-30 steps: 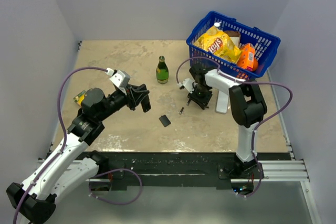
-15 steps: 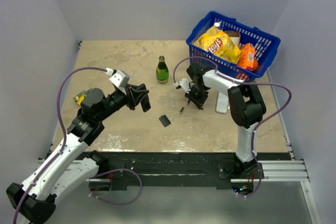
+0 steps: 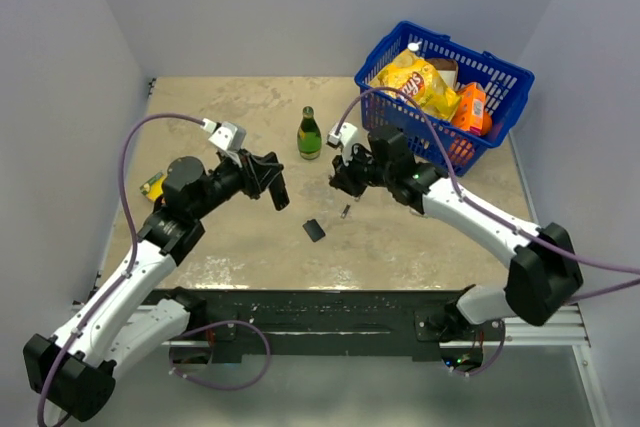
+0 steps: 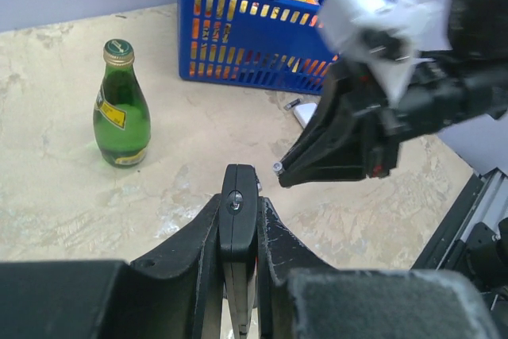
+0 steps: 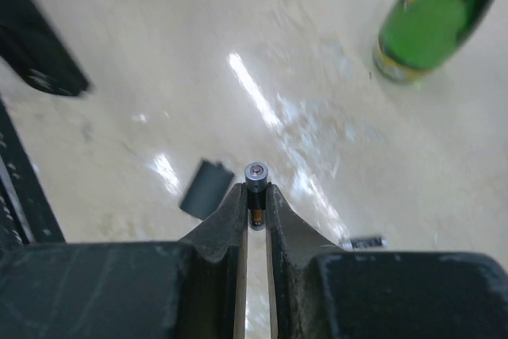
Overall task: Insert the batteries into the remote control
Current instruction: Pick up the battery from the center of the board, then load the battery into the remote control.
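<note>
Silver-capped, one battery now sits pinched in my right hand, which has risen off the worktop toward my left hand gripping the remote control, so insertion seems next; the other battery lies below.

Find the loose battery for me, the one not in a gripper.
In the top view the loose battery lies on the table just nearer the bases than the right gripper and right of the small black cover.
</note>
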